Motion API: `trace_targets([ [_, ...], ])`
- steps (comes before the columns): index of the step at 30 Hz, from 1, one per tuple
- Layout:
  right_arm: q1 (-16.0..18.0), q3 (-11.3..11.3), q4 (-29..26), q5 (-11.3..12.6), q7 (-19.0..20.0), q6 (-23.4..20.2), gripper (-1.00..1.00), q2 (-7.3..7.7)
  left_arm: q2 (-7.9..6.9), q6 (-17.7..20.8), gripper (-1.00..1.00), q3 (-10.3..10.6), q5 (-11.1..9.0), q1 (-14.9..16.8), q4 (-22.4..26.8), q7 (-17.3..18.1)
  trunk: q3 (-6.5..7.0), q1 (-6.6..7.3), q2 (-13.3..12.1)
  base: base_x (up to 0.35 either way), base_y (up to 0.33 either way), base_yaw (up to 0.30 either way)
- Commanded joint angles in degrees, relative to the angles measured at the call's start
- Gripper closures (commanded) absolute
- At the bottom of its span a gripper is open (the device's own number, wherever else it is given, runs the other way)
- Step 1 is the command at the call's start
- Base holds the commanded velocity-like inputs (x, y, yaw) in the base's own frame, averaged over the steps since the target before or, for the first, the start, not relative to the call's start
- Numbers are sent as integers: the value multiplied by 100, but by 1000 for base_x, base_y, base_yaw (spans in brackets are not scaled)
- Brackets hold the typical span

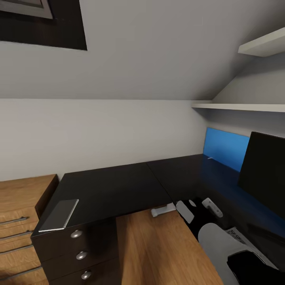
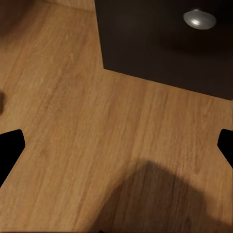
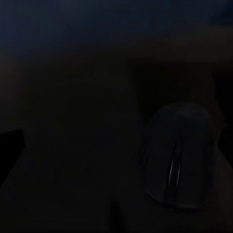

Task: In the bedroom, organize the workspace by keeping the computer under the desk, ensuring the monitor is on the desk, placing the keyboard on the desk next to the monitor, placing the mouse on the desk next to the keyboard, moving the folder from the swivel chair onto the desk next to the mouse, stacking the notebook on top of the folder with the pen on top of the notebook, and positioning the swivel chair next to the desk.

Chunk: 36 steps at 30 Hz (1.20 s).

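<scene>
A dark L-shaped desk (image 1: 118, 190) is seen from the head view, set into the corner beneath a sloped white wall, with two white shelves (image 1: 241, 107) mounted above its right wing. A grey notebook (image 1: 60, 215) lies flat on the desk's left end, near the front edge, above a stack of dark drawers with round metal knobs (image 1: 76, 234). A wooden drawer cabinet (image 1: 19, 221) stands just beside the desk on the left. The black monitor (image 1: 263, 172) stands on the right wing of the desk, in front of a blue panel (image 1: 225, 148). The right arm (image 1: 221, 245) is extended over the desk's right wing, and its gripper (image 1: 197, 208) hangs above the dark surface with the pale fingers spread apart and nothing between them. In the right wrist view, a dark mouse (image 3: 178, 158) is made out lying on the dark desk surface just ahead of the fingers. In the left wrist view, the two dark fingertips (image 2: 9, 150) are held far apart over the wooden floor (image 2: 97, 145), empty, near the drawer front and one knob (image 2: 199, 19).
</scene>
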State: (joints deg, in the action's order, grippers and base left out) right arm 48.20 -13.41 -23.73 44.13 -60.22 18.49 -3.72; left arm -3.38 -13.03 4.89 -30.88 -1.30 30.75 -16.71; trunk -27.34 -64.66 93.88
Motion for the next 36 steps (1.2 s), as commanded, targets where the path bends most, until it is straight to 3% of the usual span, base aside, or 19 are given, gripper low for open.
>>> trace_targets([
  [1, 5, -48, -1, -25, -65, 68, -100, -18, -7, -19, -100, 48, -49, -2, 11, -45, -5, 0, 3, 0, 0, 175],
  [2, 5, -48, 4, -258, -162, 143, -100, -86, -6, -17, -100, 50, -45, -2, 11, -44, -5, 0, 3, 0, 0, 203],
  [4, 5, -48, 15, -476, -227, 192, -100, -148, -6, -16, -100, 50, -46, -2, 10, -43, -5, 0, 3, 0, 0, 219],
  [9, 1, -89, 36, -641, -217, 222, -100, -239, -4, -15, -100, 56, -42, -2, 10, -43, -5, 0, 3, 0, 0, 240],
  [11, -19, -203, 41, -750, -175, 221, -100, -319, -4, -15, -100, 56, -42, -2, 6, -38, -5, 0, 3, 0, 0, 270],
  [15, -190, -699, 62, -1126, 85, 227, -100, -546, -4, -15, -100, 56, -41, -2, -4, -29, -5, 0, 3, 0, 0, 278],
  [18, -296, -832, 75, -1209, 328, 231, -100, -618, -4, -15, -100, 56, -41, -2, -8, -27, -5, 0, 3, 0, 0, 283],
  [21, -355, -893, 200, -1240, 916, 238, -100, -628, -6, -8, -100, 58, -43, -2, -20, -17, -5, 0, 3, 0, 0, 285],
  [22, -376, -916, 498, -1237, 1618, 308, -100, -628, -10, -2, -100, 62, -44, -2, -67, -11, -5, 0, 3, 0, 0, 286],
  [27, -388, -921, 972, -1219, 2978, 593, -100, -628, -9, 2, -100, 65, -37, -2, -162, -2, -7, 0, 3, 0, 0, 286],
  [30, -389, -921, 1183, -1215, 3470, 639, -100, -628, -8, 2, -100, 65, -34, -2, -177, 0, -12, 0, 3, 0, 0, 286],
  [36, -390, -918, 1276, -1213, 3818, 655, -100, -628, -6, 2, -100, 65, -33, -2, -183, 1, -26, 0, 3, 0, 0, 286],
])
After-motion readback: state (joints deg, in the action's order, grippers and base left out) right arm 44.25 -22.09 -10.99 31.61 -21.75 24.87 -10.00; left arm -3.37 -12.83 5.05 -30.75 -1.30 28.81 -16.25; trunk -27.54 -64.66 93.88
